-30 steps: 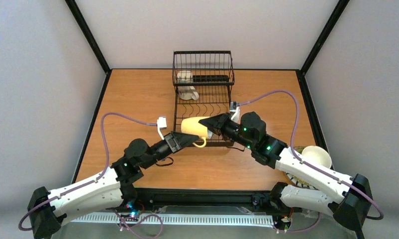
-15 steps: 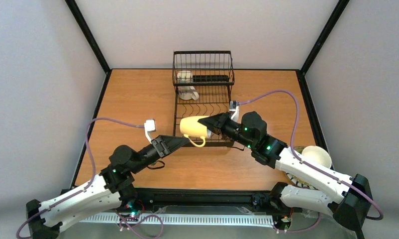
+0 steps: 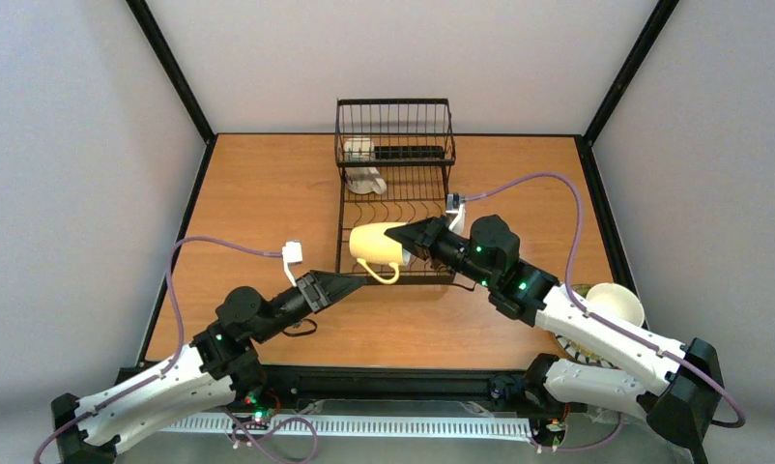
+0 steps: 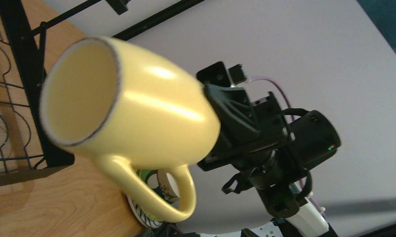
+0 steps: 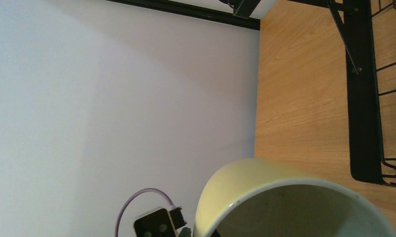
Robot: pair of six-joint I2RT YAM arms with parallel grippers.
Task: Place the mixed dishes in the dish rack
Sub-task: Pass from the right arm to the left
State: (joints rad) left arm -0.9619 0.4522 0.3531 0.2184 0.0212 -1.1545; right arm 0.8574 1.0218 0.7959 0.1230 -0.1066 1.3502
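**A:** Where is the cream-yellow mug [image 3: 376, 245] at this moment?

**B:** It hangs in the air on its side, over the near end of the dish rack [image 3: 408, 205]. Its mouth is turned toward the rack's right side and its handle is on the near side. The right fingers [image 4: 233, 111] are clamped on its rim.

**A:** Why is it gripped at the rim?

**B:** I believe this leaves the base and the handle free. The mug can then be tipped base-down onto the wires without a finger being caught under it.

**A:** And the other arm?

**B:** The left fingers [image 3: 333, 284] are just off the rack's near-left corner, above the tabletop [image 3: 258, 213]. They point at the handle and do not touch it. I cannot tell whether they are parted, because the top view shows only a dark wedge and the left wrist camera does not show them. In my judgement this arm keeps aside to leave room for the placing.

**A:** How many dishes do you count?

**B:** I am sure of two mugs: the yellow one, and a white mug [image 3: 367, 180] lying in the rack's far slots. One more white piece [image 3: 358, 148] is in the tall basket section, but it is too small to name. One white bowl [image 3: 616, 304] sits well to the right of the rack, on something patterned. I cannot count any plates from here.
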